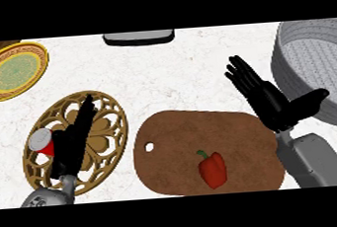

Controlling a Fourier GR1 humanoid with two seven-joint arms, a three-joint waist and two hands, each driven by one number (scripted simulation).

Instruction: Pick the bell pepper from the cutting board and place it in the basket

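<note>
Hovers right hand (268, 102) spread wide over cutting board (177, 137) beside basket (308, 58), apart from bell pepper (213, 170); holds left hand (74, 137) straight-fingered.

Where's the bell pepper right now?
In the head view, the bell pepper lies on the cutting board, lower centre, near the open right hand.

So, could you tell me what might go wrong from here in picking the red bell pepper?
1. The red bell pepper lies by the front edge of the brown oval cutting board, nearer the robot than the open right hand; a clumsy approach might roll it off.
2. The grey woven basket stands right beside that hand's thumb, so a swing across might clip it.
</note>
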